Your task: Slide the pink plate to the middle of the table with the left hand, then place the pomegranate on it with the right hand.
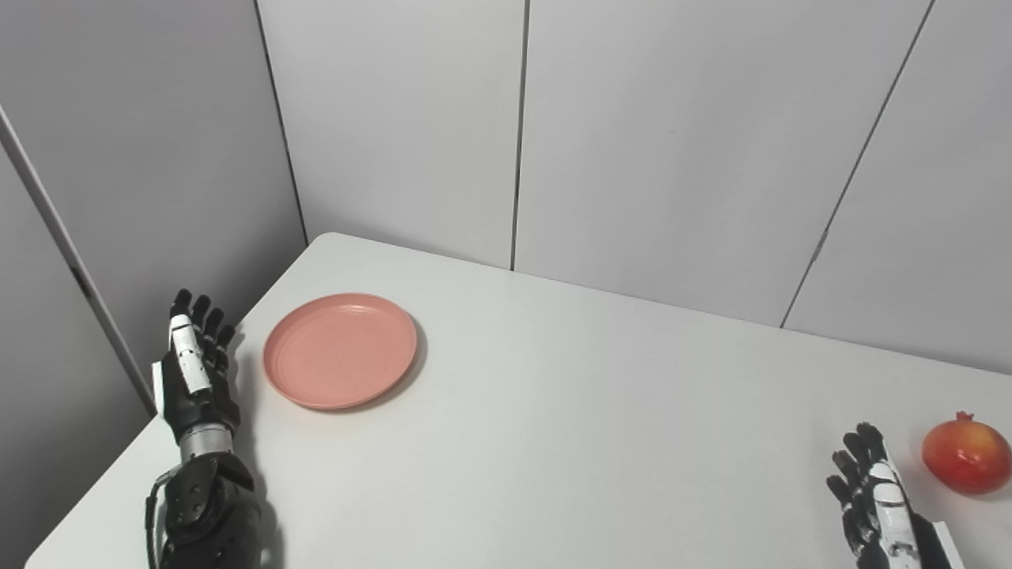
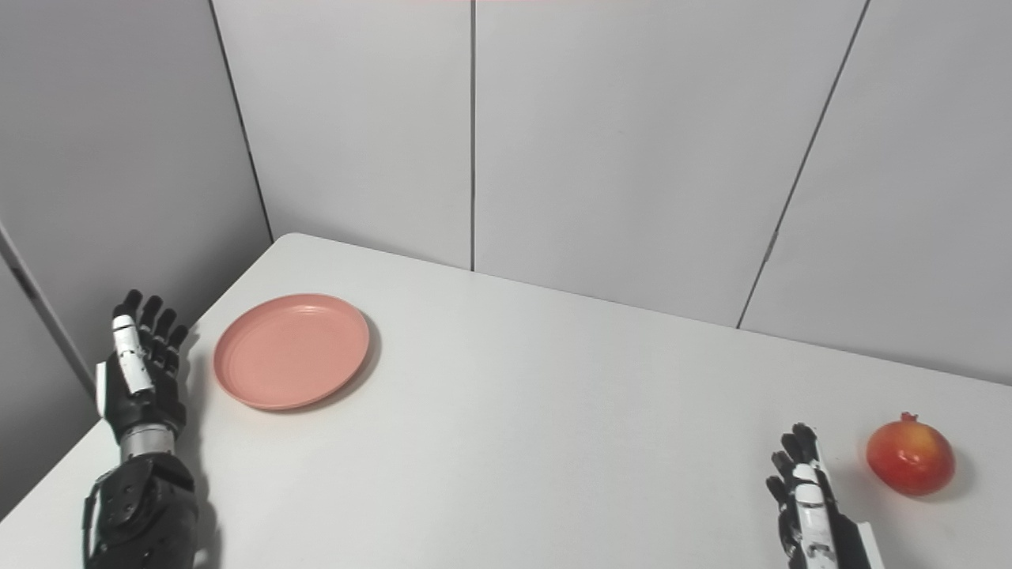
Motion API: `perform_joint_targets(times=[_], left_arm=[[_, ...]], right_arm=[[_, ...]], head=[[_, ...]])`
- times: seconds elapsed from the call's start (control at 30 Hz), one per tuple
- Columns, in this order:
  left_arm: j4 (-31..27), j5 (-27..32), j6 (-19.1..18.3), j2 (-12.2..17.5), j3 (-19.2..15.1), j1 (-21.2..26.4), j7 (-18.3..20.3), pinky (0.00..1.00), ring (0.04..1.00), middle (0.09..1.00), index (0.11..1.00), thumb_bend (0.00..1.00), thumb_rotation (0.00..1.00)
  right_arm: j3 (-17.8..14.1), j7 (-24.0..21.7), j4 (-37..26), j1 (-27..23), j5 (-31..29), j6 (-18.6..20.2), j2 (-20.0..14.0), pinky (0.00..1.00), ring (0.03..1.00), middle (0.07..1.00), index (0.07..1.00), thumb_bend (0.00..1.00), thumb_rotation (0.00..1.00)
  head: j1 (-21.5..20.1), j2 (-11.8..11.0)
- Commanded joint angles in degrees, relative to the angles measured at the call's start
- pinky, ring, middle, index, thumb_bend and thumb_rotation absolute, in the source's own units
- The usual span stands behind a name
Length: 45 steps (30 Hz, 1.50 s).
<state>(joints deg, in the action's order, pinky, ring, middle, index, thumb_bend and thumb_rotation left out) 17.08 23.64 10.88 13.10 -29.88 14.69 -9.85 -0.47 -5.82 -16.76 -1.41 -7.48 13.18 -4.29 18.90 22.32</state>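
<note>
Pink plate (image 1: pixel 340 350) lies at the desk's (image 1: pixel 553 411) far left, bearing no readable writing. The left hand (image 1: pixel 194 363) stands just beside its left rim, fingers spread, holding nothing. The pomegranate (image 1: pixel 966 456) sits at the right edge, near the spread, unladen right hand (image 1: pixel 874 490).

Lab test bay, plain white table (image 1: pixel 601 411), grey partition panels (image 1: pixel 395 118)

Bright, even overhead light; soft short shadows; sharp, no glare.
</note>
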Motion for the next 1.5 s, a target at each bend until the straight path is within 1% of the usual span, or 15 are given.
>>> perform_joint_targets(times=[0.0,0.1,0.57,0.73,0.87,0.97,1.2,1.4,1.47], left_arm=[[-0.47,-0.37,1.81,1.53,0.50,1.47,1.57,0.94,0.937,0.953,0.944,0.37,1.00],[-0.70,-0.71,1.12,1.45,0.96,1.37,1.51,0.94,0.939,0.954,0.947,0.37,1.00],[1.52,-1.51,0.59,1.00,2.60,2.38,1.26,0.91,0.920,0.928,0.918,0.35,1.00],[1.44,-1.18,-0.22,0.94,3.45,2.48,1.48,0.93,0.925,0.930,0.920,0.35,1.00],[2.22,0.10,-0.32,1.08,3.82,2.86,2.63,0.93,0.925,0.937,0.929,0.35,1.00],[2.33,0.29,-1.27,1.29,4.56,2.78,3.74,0.95,0.939,0.946,0.943,0.37,1.00],[2.04,-0.05,-2.75,1.13,5.69,2.81,4.71,0.92,0.940,0.940,0.919,0.39,1.00],[2.14,-0.46,-3.73,0.97,6.62,2.95,5.20,0.89,0.903,0.908,0.885,0.40,1.00],[2.63,-0.59,-3.60,1.10,7.16,2.95,5.80,0.89,0.904,0.911,0.888,0.40,1.00]], right_arm=[[-0.34,0.09,-2.35,-1.10,-0.20,-0.34,-0.34,1.00,1.000,1.000,1.000,0.06,1.00],[-0.38,0.11,-2.45,-1.16,-0.26,-0.29,-0.32,1.00,1.000,1.000,1.000,0.06,1.00],[-0.37,0.03,-2.86,-1.01,-0.77,0.26,-0.20,1.00,1.000,1.000,1.000,0.06,1.00],[-0.19,0.00,-2.77,-0.95,-0.33,-0.15,-0.32,1.00,1.000,1.000,1.000,0.06,1.00],[-0.12,0.10,-3.04,-0.88,-0.12,0.00,-0.29,1.00,1.000,1.000,1.000,0.06,1.00],[-0.09,0.15,-3.03,-0.91,0.01,0.01,-0.24,1.00,1.000,1.000,1.000,0.06,1.00],[-0.19,0.12,-3.03,-0.93,-0.47,0.25,-0.08,1.00,1.000,1.000,1.000,0.07,1.00],[-0.10,0.22,-2.96,-0.88,-0.24,-0.01,0.04,1.00,1.000,1.000,1.000,0.07,1.00],[0.00,0.22,-3.03,-0.86,-0.08,0.03,0.03,1.00,1.000,1.000,1.000,0.07,1.00]], head=[[0.01,0.10],[0.05,0.17],[-0.02,0.42],[-0.23,0.52],[-0.44,0.62],[-0.52,0.71],[-0.84,0.77],[-1.12,0.93],[-1.23,0.99]])
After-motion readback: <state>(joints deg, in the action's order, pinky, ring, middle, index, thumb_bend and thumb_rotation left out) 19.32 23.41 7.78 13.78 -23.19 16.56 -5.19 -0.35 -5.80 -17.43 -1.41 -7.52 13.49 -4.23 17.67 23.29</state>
